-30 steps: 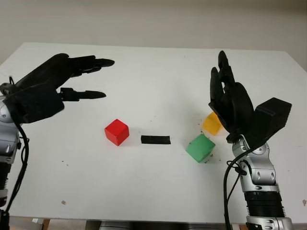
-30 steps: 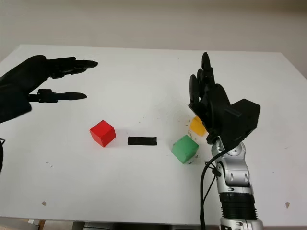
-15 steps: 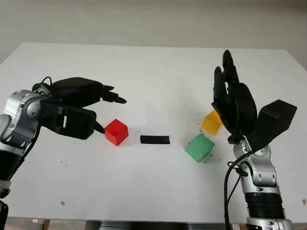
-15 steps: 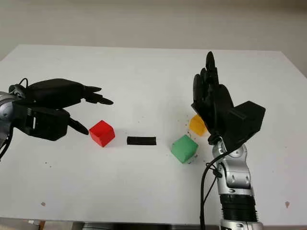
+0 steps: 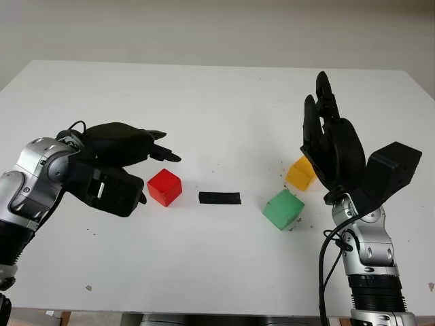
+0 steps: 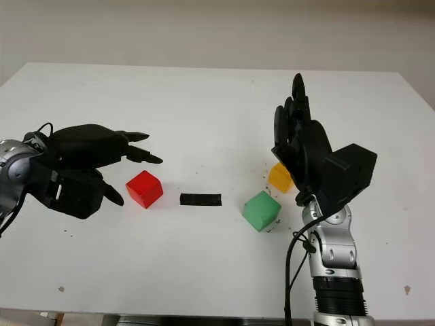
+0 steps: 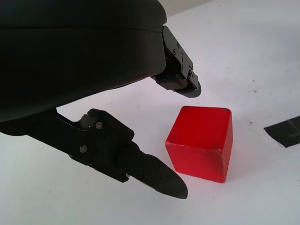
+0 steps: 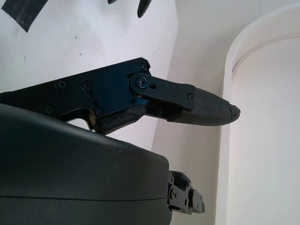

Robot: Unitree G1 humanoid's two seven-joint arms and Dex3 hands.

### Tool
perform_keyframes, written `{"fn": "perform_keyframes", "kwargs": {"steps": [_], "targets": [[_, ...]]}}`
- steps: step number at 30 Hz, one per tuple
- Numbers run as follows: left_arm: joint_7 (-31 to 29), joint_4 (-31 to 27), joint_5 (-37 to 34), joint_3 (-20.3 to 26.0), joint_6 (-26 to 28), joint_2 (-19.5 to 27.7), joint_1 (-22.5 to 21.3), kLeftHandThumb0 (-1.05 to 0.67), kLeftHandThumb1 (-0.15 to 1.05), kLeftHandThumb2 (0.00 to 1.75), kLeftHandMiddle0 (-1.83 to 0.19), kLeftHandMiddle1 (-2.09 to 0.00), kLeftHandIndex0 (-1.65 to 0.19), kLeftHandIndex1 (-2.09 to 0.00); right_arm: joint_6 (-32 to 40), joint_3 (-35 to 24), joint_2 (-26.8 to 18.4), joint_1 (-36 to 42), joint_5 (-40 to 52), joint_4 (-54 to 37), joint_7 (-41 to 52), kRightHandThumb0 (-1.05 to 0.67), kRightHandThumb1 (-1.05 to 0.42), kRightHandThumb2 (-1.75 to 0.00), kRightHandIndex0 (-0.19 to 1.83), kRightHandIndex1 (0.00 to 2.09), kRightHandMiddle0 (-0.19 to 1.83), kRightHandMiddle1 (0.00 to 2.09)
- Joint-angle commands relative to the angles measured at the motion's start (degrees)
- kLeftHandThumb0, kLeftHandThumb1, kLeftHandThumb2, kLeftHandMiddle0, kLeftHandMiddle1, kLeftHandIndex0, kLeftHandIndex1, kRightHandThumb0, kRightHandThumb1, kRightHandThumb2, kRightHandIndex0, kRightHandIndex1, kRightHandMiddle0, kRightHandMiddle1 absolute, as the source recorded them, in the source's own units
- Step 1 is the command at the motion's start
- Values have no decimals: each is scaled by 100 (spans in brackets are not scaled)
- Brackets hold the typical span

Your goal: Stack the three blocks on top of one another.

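The left hand [image 5: 115, 166] had dropped from high over the table [image 5: 217, 88] and drawn in on the red block [image 5: 165, 187], open, holding nothing, fingers either side but not touching. Past a tape strip [image 5: 219, 198] from the red block sat the green block [image 5: 283, 209], the yellow block [image 5: 300, 173] behind. The right hand [image 5: 329, 146] hung open above them, barely moved. Likely the first grasp was next.

A white table [image 5: 217, 95] fills the scene beneath a pale wall [image 5: 217, 27]. A short strip of black tape [image 5: 219, 197] lies flat near the table's middle.
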Motion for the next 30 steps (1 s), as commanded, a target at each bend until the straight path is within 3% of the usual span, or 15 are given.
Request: {"fn": "perform_keyframes", "kwargs": {"steps": [1,9,12,16,21,25,30], "targets": [[88,69,1,-44,-72,-35,5,-51,83,6,-9,-7,-47,-9,34,-46,-70,18,16,-105,34,-77,-105,-65,-19,0,-19,0],[430,243,137,-132,-312,-102,53,-52,86,6,-17,-7,-59,-22,57,-64,-50,13,27,-101,28,-78,-105,-65,-19,0,-19,0],[807,377,210,-137,-537,-153,100,-49,88,6,-25,-6,-38,-78,40,-62,-50,15,38,-100,43,-78,-105,-64,-19,0,-19,0],[1067,556,208,-138,-708,-219,102,-44,92,7,-30,-7,-38,-97,65,-57,-31,32,53,-146,35,-77,-105,-64,-19,0,-19,0],[1085,669,79,-119,-851,-251,39,-39,98,6,-33,-6,-36,-128,95,-45,-24,42,43,-188,18,-77,-105,-64,-19,0,-19,0],[1139,808,69,-132,-1070,-221,-29,-37,97,5,-38,-8,-38,-137,66,-48,-4,41,39,-171,-5,-77,-105,-64,-19,0,-19,0],[495,826,-449,-128,-1008,-308,-261,-37,96,5,-35,-5,-36,-146,49,-74,35,54,116,-172,-10,-75,-105,-63,-19,0,-19,0]]}}
